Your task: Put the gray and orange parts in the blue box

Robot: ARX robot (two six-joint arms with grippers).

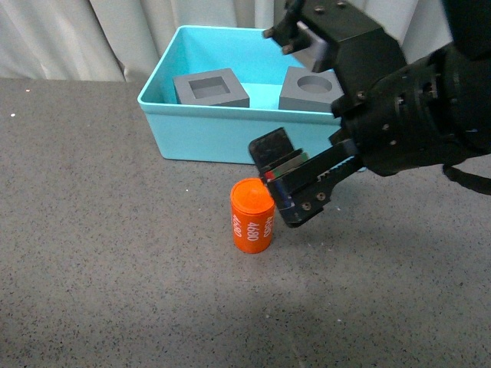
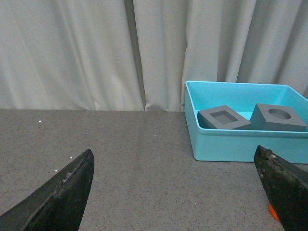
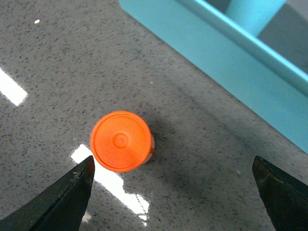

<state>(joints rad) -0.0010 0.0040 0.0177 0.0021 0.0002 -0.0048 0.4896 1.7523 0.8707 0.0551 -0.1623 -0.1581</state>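
Nearest: orange cylinder (image 1: pixel 252 217) is standing upright on the table (image 1: pixel 115 291), just in front of the blue box (image 1: pixel 215 138). Right end effector (image 1: pixel 272 184) is hovering beside its top, fingers apart. Square-recess cube (image 1: pixel 211 88) and round-recess cube (image 1: pixel 311 88) are sitting inside the box. Left end effector (image 2: pixel 173 156) is gaping wide over the table.

Soft, even light from overhead; clear pictures, with glare in one view.
The front view is sharp: the white numerals on the orange cylinder (image 1: pixel 252 216) read cleanly, and shadows on the bench (image 1: pixel 115 268) are faint. In the right wrist view, white glare streaks the bench beside the cylinder, and its soft shadow falls towards the blue box (image 3: pixel 216 53). The dark jaws look soft-edged at the corners of both wrist views.
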